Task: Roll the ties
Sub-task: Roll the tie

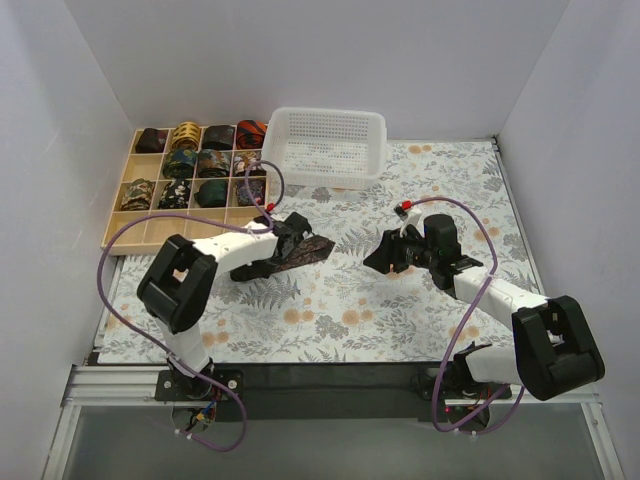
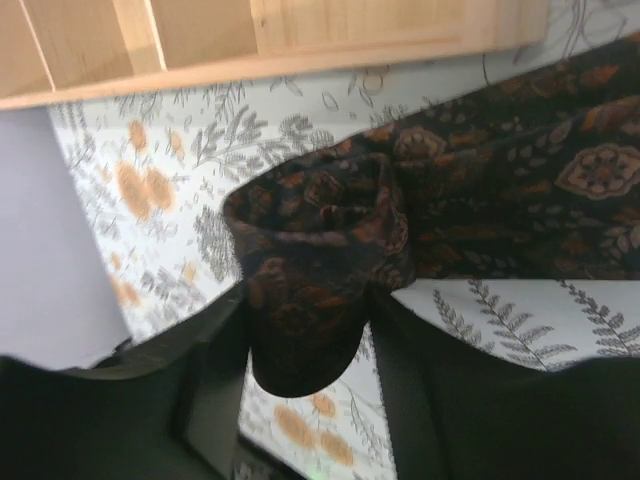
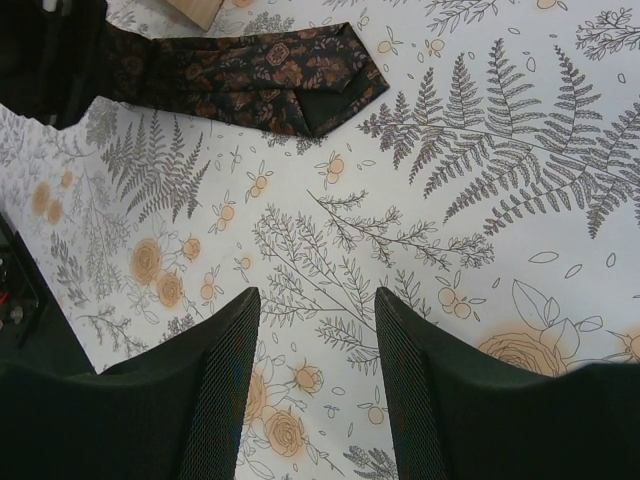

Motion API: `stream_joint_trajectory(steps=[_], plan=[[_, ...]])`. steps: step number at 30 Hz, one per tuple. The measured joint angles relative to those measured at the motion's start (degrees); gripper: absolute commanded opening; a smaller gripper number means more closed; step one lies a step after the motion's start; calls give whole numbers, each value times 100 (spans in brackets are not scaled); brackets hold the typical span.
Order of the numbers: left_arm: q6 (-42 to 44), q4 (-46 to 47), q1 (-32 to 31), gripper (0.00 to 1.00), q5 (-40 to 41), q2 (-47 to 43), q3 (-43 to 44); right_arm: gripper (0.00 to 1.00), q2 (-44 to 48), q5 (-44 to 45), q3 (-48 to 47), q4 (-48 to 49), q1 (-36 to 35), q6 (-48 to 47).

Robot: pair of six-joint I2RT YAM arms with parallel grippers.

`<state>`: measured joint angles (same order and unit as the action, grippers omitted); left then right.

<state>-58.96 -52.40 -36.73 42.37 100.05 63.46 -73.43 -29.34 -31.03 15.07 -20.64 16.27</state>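
Note:
A dark tie with a reddish-orange print (image 1: pixel 312 250) lies on the flowered mat, left of centre. Its near end is rolled into a small coil (image 2: pixel 320 230), and the rest runs off flat to the right. My left gripper (image 1: pixel 287 243) has its fingers on both sides of that coil (image 2: pixel 308 310), and the fabric fills the gap between them. My right gripper (image 1: pixel 383 260) hovers to the right of the tie, apart from it. It is open over bare mat (image 3: pixel 315 300), with the tie's pointed wide end (image 3: pixel 300 80) beyond it.
A gridded wooden tray (image 1: pixel 118 228) at the back left holds several rolled ties (image 1: pixel 200 165); its front row is bare, and its edge (image 2: pixel 300 40) lies just past the coil. A white mesh basket (image 1: pixel 325 145) stands at the back centre.

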Motion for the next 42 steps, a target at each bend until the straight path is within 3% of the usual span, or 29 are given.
stream_joint_trajectory(steps=[4,12,20,23,30,35,42], plan=[[-208,-490,-398,61,254,573,470,48,28,0,7,0,0,0],[-278,-638,-1005,62,256,973,1078,48,33,4,13,2,0,-2],[-192,-560,-1054,63,184,1176,1187,48,37,26,103,-2,0,-2],[-144,-444,-1051,68,59,1051,1202,48,37,24,103,0,0,-2],[188,260,-1023,90,-452,-302,955,48,37,-2,103,2,0,-4],[1003,1147,-789,95,-962,-1617,118,49,37,-61,103,2,0,-52],[1158,2149,1082,96,-2540,-3213,-1392,49,37,-151,103,0,0,-87]])
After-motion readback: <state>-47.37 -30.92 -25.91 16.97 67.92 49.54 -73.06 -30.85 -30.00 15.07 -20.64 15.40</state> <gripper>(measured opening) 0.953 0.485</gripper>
